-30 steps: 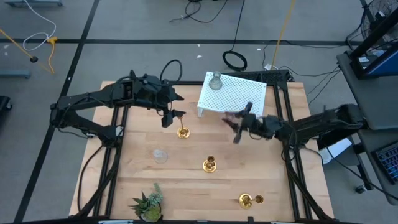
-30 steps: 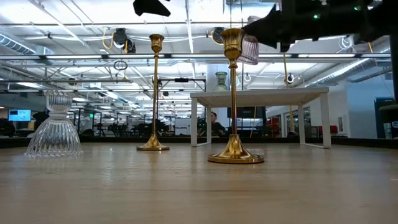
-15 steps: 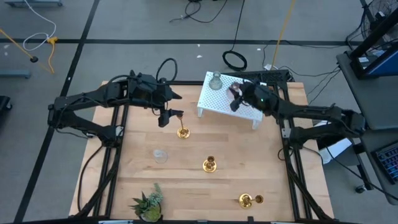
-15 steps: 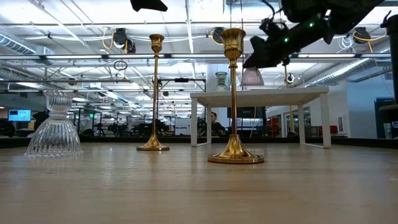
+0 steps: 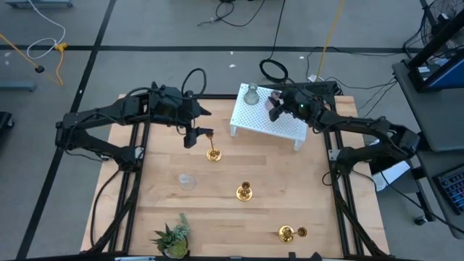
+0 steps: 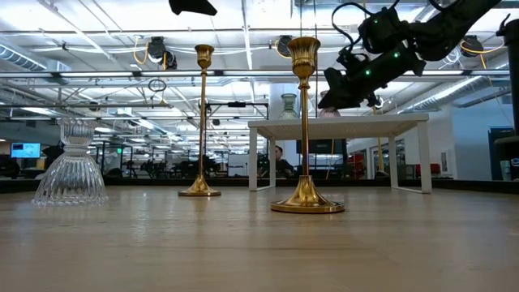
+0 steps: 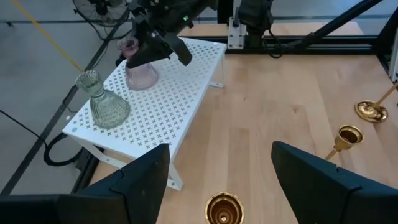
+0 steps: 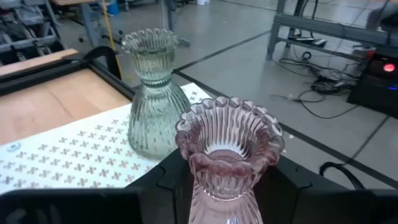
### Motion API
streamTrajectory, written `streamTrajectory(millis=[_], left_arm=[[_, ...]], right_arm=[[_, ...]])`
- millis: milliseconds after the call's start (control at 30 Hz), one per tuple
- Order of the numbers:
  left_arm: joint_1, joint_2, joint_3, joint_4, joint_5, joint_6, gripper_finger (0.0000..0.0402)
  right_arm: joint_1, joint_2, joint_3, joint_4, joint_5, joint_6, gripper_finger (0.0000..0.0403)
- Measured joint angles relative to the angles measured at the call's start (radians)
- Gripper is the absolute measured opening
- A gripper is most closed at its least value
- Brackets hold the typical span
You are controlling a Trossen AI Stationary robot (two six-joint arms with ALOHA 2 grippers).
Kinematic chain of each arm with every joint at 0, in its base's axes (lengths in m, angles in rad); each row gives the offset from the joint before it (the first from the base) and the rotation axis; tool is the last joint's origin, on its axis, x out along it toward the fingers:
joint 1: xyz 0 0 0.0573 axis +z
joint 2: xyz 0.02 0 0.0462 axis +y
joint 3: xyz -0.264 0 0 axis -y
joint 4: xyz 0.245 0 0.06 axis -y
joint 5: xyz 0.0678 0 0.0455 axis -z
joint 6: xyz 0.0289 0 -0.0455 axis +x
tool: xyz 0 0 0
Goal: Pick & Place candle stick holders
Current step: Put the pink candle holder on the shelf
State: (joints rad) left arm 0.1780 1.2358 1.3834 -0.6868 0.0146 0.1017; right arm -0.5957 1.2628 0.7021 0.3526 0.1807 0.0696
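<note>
My right gripper (image 5: 281, 105) is shut on the pink glass holder (image 7: 140, 70) over the white perforated rack (image 5: 284, 122). It is right beside the grey-green glass holder (image 7: 103, 103), which stands on the rack. My left gripper (image 5: 194, 136) is open and hangs above an upright gold holder (image 5: 212, 154); that holder's cup (image 7: 224, 210) shows between the fingers, untouched. A second gold holder (image 5: 244, 192) stands mid-table. A third (image 5: 290, 233) stands upright near the front. The clear glass holder (image 5: 187, 180) stands on its base. My right gripper pinches the pink holder's narrow neck (image 8: 219, 186), just under the flared rim, between its two fingers (image 8: 171, 177). The fingers come slanting down from the table's right. The holder is upright, its base (image 7: 142, 79) down at the rack's top; whether it rests there I cannot tell.
A small green spiky plant (image 5: 172, 235) stands at the table's front left. The rack takes up the far right corner, and black frame rails (image 5: 341, 196) run along both sides of the table.
My right gripper has carried the pink holder from over the table's middle toward the far edge, over the rack. It has come down beside the grey-green holder, with the pink holder now upright and low at the rack top.
</note>
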Motion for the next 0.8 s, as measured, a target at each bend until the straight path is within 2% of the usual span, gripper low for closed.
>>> streamTrajectory(millis=[167,500,800], left_arm=[[0.000,0.000,0.000,-0.007,-0.017,-0.001,0.0289],[0.000,0.000,0.000,-0.071,-0.021,0.021,0.0289],[-0.028,-0.017,-0.022,-0.120,-0.024,0.005,0.0290]], right_arm=[[0.000,0.014,0.000,0.021,0.000,-0.003,0.0130],[0.000,0.006,-0.001,0.017,0.031,-0.048,0.0187],[0.019,-0.096,-0.002,-0.043,0.027,-0.056,0.0192]])
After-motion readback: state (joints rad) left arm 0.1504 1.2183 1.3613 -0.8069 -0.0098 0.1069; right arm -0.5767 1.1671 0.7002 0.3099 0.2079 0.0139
